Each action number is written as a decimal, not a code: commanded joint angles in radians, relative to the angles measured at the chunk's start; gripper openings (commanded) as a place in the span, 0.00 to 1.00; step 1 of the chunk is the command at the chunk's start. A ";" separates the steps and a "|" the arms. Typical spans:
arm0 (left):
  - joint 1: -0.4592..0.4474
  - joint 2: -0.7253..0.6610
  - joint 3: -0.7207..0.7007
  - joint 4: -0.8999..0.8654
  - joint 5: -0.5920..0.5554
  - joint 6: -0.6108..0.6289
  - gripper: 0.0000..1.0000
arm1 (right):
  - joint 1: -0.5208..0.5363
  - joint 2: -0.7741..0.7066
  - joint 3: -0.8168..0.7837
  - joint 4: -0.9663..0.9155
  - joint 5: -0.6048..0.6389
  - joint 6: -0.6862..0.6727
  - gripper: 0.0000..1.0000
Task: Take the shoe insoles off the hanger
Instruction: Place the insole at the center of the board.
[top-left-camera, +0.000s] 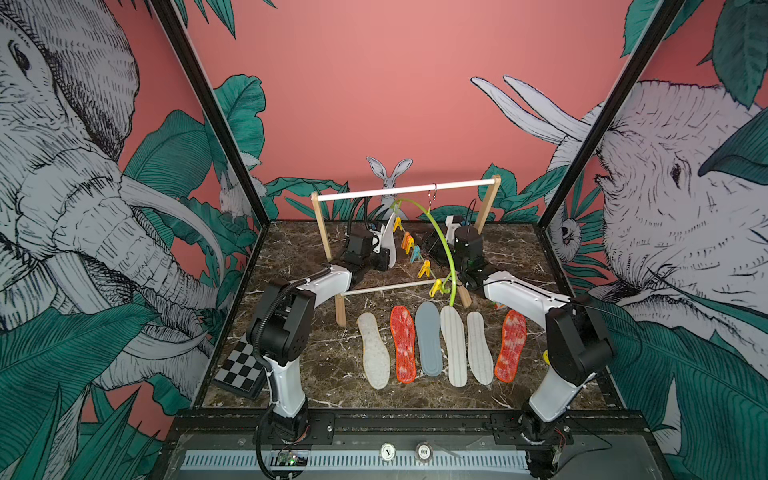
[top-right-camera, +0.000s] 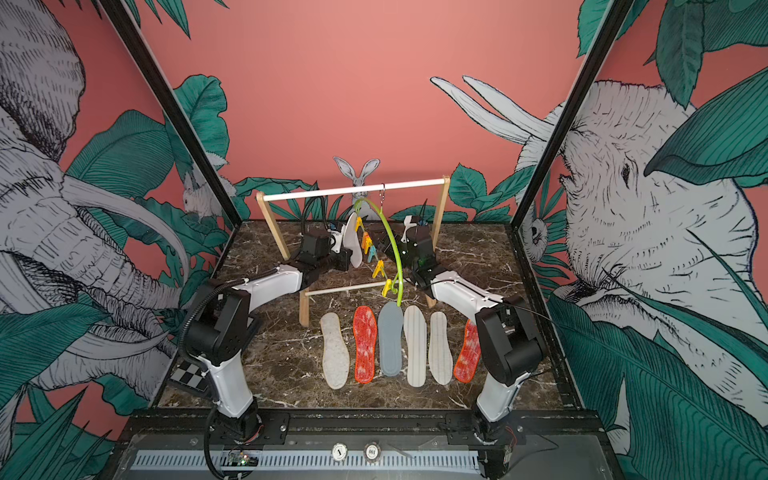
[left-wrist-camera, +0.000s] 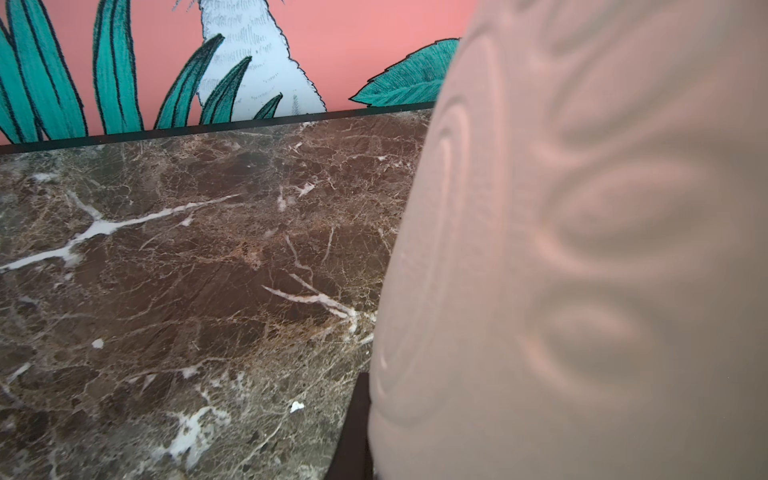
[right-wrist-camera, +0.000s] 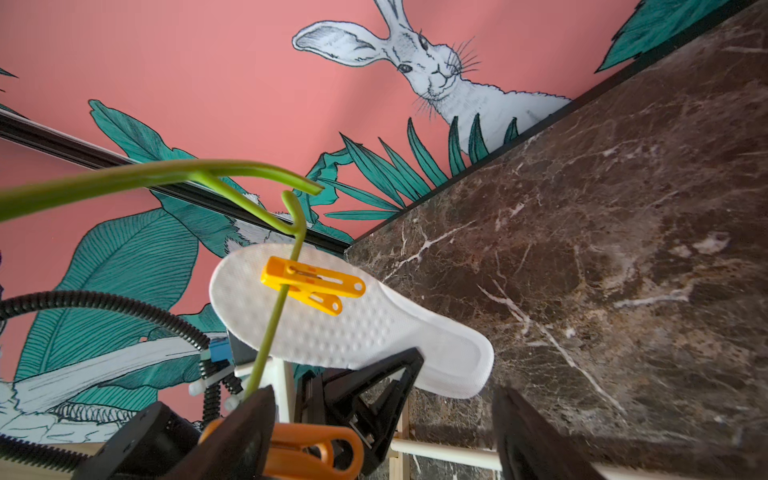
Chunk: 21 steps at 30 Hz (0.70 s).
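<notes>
Though the white dimpled insole (left-wrist-camera: 582, 249) fills the right half of the left wrist view and hides the left fingers (right-wrist-camera: 370, 395) there, they clamp it at the hanger (right-wrist-camera: 124, 180)'s 11 o'clock end. Only the right wrist view shows a yellow peg (right-wrist-camera: 311, 286) across it, bite unclear, and the right fingers (right-wrist-camera: 528, 440) spread wide, empty. Six insoles (top-left-camera: 428, 345) lie on the tabletop (top-left-camera: 311, 374) at 6 o'clock.

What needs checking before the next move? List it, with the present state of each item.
1. Left gripper shut on the white dimpled foot-shaped insole: ok.
2. That insole free of the yellow plastic peg: cannot tell; the peg overlaps it in the right wrist view.
3. Right gripper open: ok; an orange plastic peg sits by one finger.
4. Lime-green curved plastic hanger hooked on the rack's white bar: ok.
5. Bare dark marble table left for it beside the six insoles lying in a row: ok.
</notes>
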 joint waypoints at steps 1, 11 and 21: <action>0.006 -0.051 -0.018 0.008 0.010 -0.006 0.00 | 0.008 -0.050 -0.025 -0.017 0.011 -0.031 0.82; 0.011 -0.063 -0.029 0.003 0.029 -0.004 0.00 | 0.009 -0.106 -0.080 -0.065 -0.034 -0.036 0.81; 0.016 -0.102 -0.035 -0.049 0.127 0.010 0.00 | 0.008 -0.203 -0.115 -0.192 -0.053 -0.111 0.80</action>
